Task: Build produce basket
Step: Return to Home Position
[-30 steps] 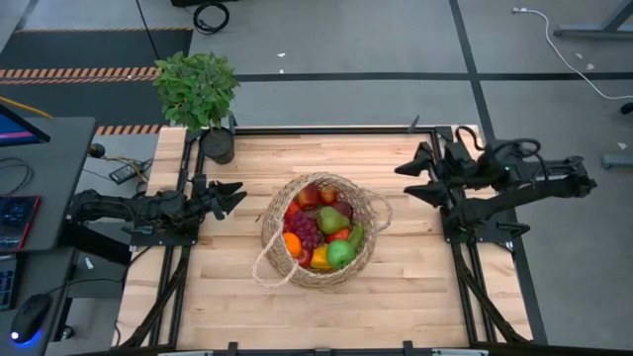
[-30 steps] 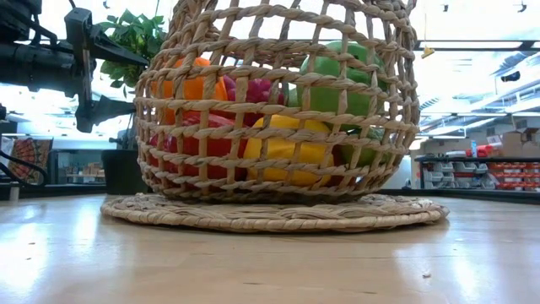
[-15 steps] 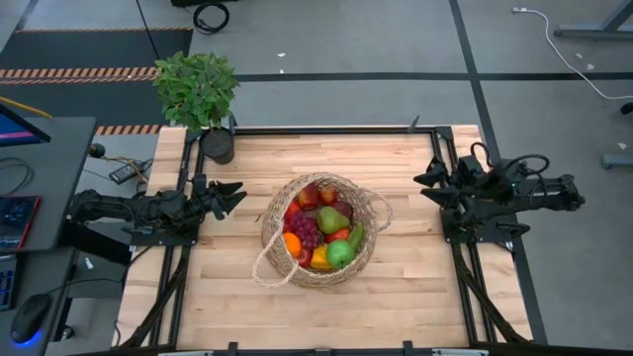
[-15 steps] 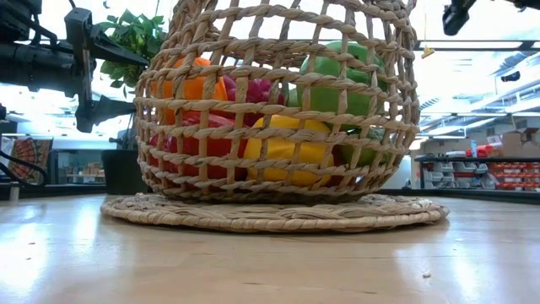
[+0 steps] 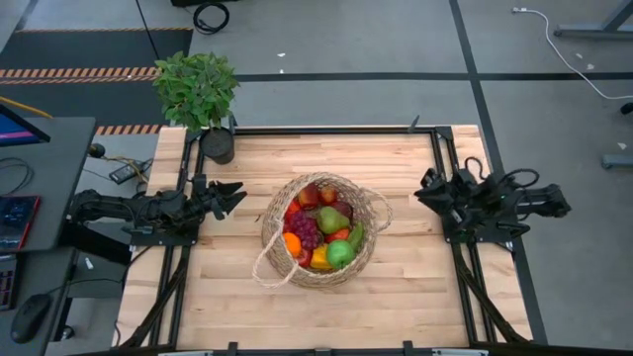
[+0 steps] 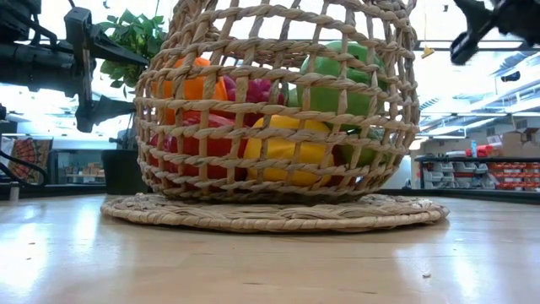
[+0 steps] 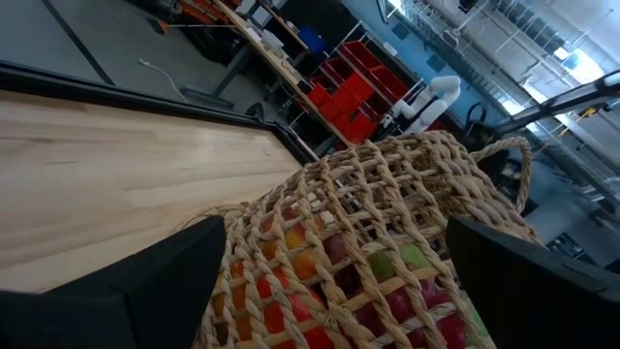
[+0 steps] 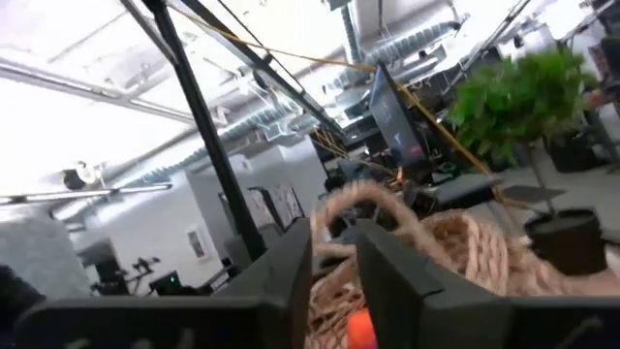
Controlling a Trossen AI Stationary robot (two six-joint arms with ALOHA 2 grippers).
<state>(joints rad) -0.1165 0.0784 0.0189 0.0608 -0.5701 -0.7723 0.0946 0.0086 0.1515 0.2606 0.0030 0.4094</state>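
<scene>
Inspection of the worktop point(image 5: 415, 287) finds the basket point(image 5: 273, 220) standing upright near its middle, with its loop handles sticking out from the rim above the wood. We record the produce point(image 5: 321, 237) inside the basket, filling it: a green pear point(image 5: 332, 220) near the centre, a purple grape bunch point(image 5: 307, 233) just beside it, a green apple point(image 5: 341, 255) and an orange piece point(image 5: 291, 243) against the rim, and red pieces around them. In the low view, green, yellow, orange and red pieces show through the open weave. We see no produce lying loose on the wood. The left gripper point(image 5: 235, 196) hangs near the worktop's left edge, pointing at the basket but apart from it, fingers spread and empty. The right gripper point(image 5: 425, 190) sits at the right edge, also apart from the basket; it is nearly closed. A potted plant point(image 5: 196, 87) stands at the far left corner.
</scene>
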